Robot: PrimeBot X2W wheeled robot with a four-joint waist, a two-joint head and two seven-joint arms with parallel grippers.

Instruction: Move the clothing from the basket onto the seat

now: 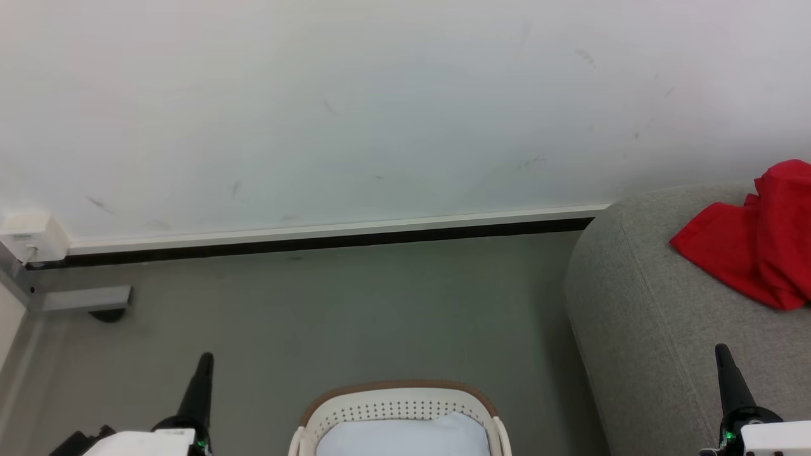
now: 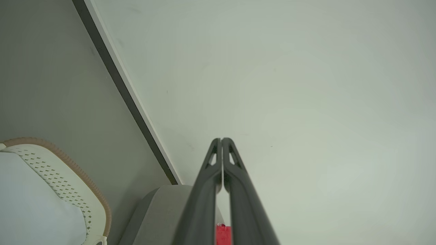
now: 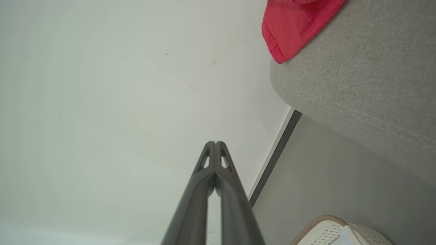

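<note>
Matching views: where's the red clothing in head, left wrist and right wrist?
Head view: clothing at the right edge, lying on the seat.
Left wrist view: clothing is a red sliver at the bottom edge, seen between the left gripper fingers.
Right wrist view: clothing top right, at the seat's rounded edge.
Shared landmark: the basket, bottom centre in head, lower left in left wrist, bottom right in right wrist.

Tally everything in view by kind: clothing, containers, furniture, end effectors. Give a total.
Red clothing heap: 1 (garments in it cannot be told apart)
White basket: 1
Grey seat: 1
End effectors: 2, the left end effector and the right end effector
Total: 5
</note>
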